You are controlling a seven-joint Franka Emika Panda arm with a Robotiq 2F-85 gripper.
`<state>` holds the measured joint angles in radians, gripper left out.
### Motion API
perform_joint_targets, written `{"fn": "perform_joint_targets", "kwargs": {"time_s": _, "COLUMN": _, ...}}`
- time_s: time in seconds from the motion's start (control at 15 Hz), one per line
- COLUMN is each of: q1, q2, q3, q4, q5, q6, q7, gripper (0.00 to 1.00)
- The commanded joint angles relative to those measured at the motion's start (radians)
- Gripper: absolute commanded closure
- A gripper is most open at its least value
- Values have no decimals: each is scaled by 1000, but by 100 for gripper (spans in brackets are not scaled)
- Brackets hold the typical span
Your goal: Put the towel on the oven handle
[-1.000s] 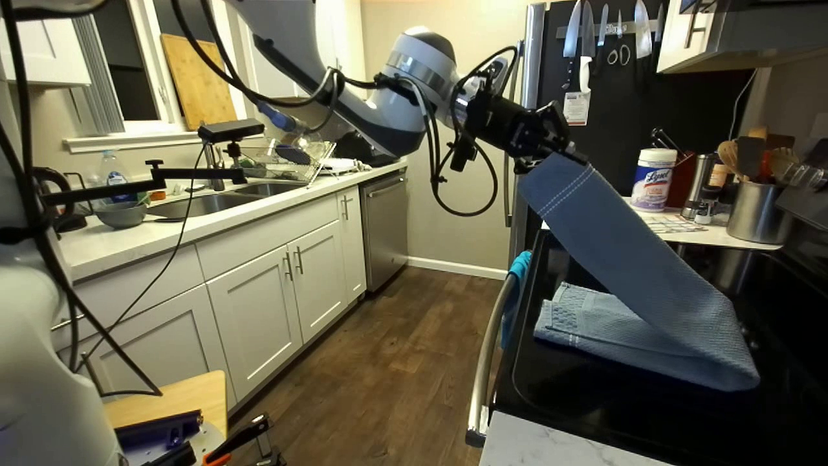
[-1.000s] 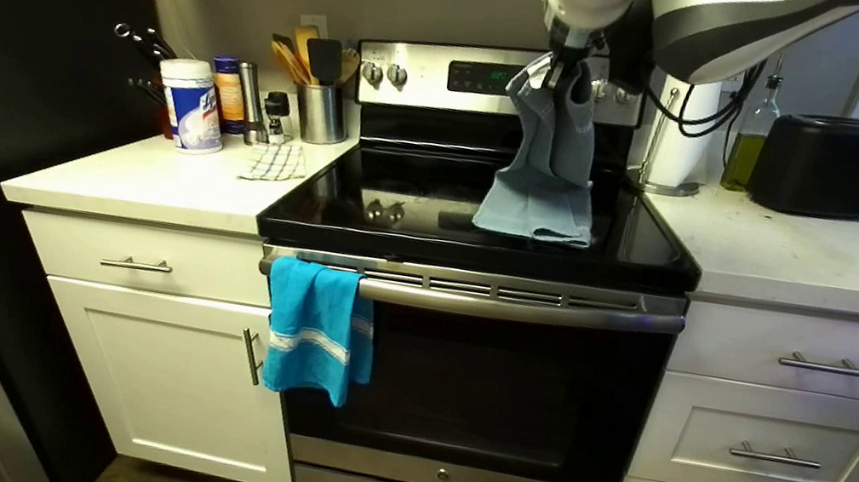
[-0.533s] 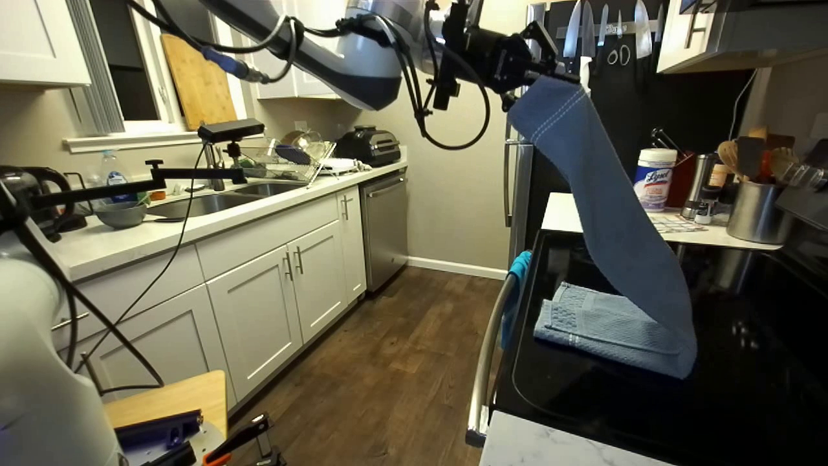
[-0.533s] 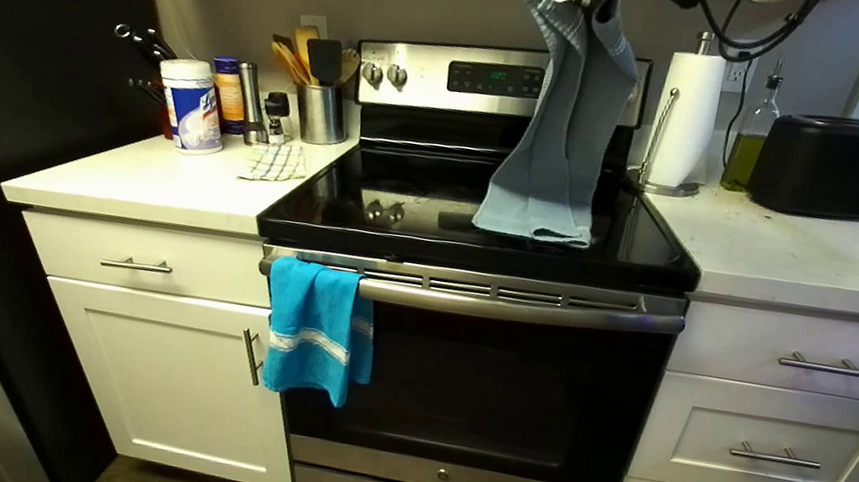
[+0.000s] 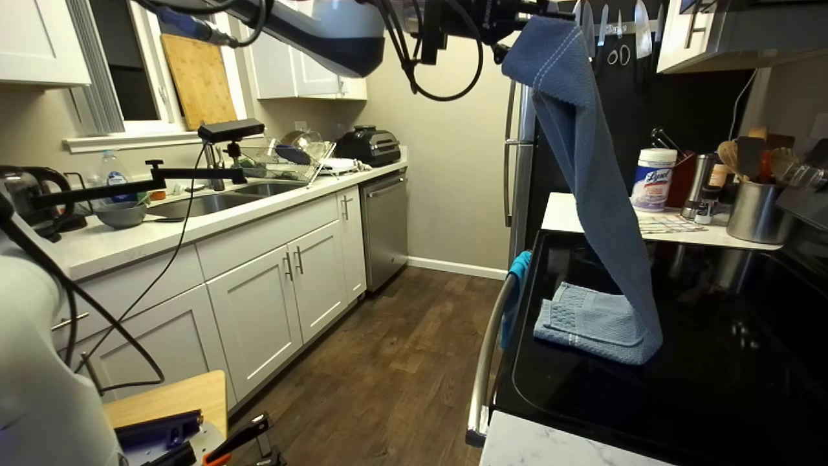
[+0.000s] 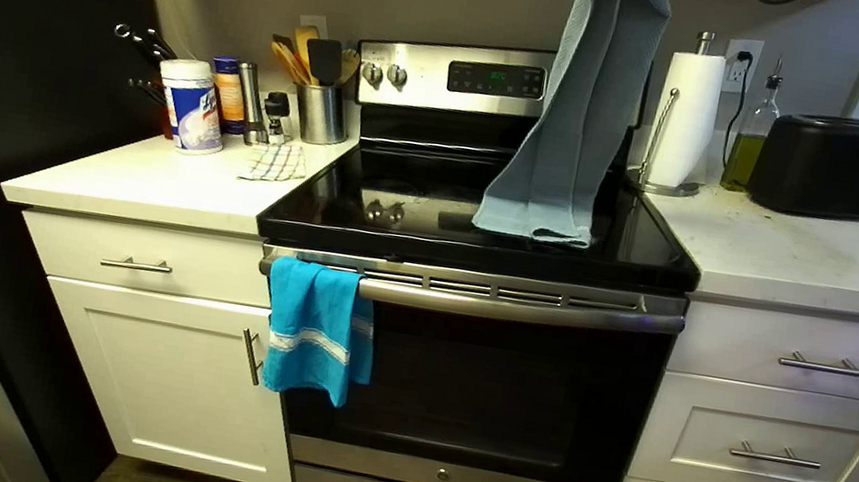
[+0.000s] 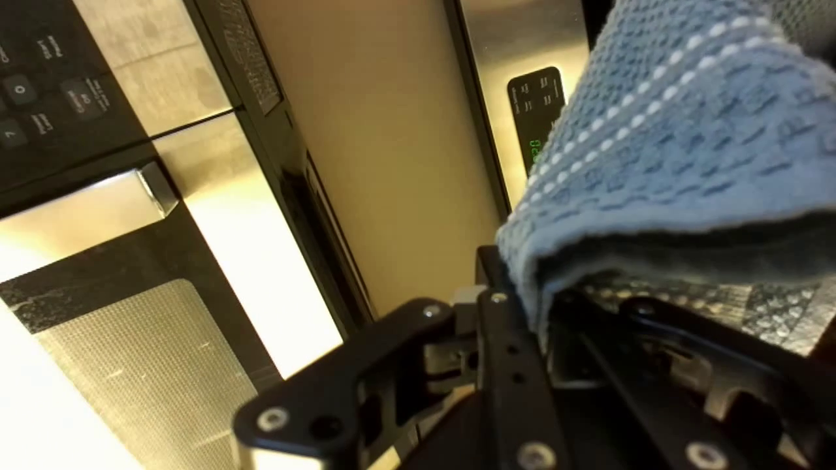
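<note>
The grey-blue towel (image 5: 601, 175) hangs from my gripper (image 5: 550, 16) as a long, narrow strip. Its lower part lies folded on the black stovetop (image 5: 718, 401). The towel also shows in an exterior view (image 6: 581, 127), where the gripper is out of the frame above. In the wrist view, the gripper (image 7: 532, 300) is shut on the towel's edge (image 7: 686, 150), pinched between the fingers. The steel oven handle (image 6: 521, 312) runs along the oven front, below the stovetop; it also shows in an exterior view (image 5: 490, 356). A bright blue towel (image 6: 315, 335) hangs over one end of it.
A microwave (image 7: 215, 176) shows close by in the wrist view. A wall cabinet (image 5: 763, 39) hangs above the counter. A wipes tub (image 6: 190, 108) and utensil holder (image 6: 322, 114) stand on one side of the stove, a paper towel roll (image 6: 685, 122) and toaster (image 6: 833, 167) on the other.
The gripper has risen, leaving an exterior view at the top, and shifted slightly away from the stove's back. More towel is lifted off the stovetop; the strip hangs longer and steeper.
</note>
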<state>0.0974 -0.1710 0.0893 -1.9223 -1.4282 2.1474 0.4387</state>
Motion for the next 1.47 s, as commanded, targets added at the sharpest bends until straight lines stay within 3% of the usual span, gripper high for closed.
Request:
{"fn": "perform_joint_targets", "kwargs": {"time_s": 0.0, "q1": 2, "q2": -63, "q3": -16, "q4": -38, "q5": 27, "q6": 134, "q7": -39, "gripper": 99}}
{"fn": "perform_joint_targets", "kwargs": {"time_s": 0.2, "q1": 6, "q2": -75, "q3": -29, "q4": -46, "q5": 89, "q6": 290, "q7": -48, "gripper": 99}}
{"fn": "perform_joint_targets", "kwargs": {"time_s": 0.4, "q1": 5, "q2": -83, "q3": -25, "q4": -59, "q5": 176, "q6": 351, "q7": -100, "gripper": 99}}
{"fn": "perform_joint_targets", "kwargs": {"time_s": 0.93, "q1": -2, "q2": -221, "q3": 10, "q4": -58, "q5": 305, "q6": 202, "q7": -259, "gripper": 99}}
{"fn": "perform_joint_targets", "kwargs": {"time_s": 1.4, "q1": 1, "q2": -271, "q3": 40, "q4": -17, "q5": 342, "q6": 59, "q7": -287, "gripper": 99}}
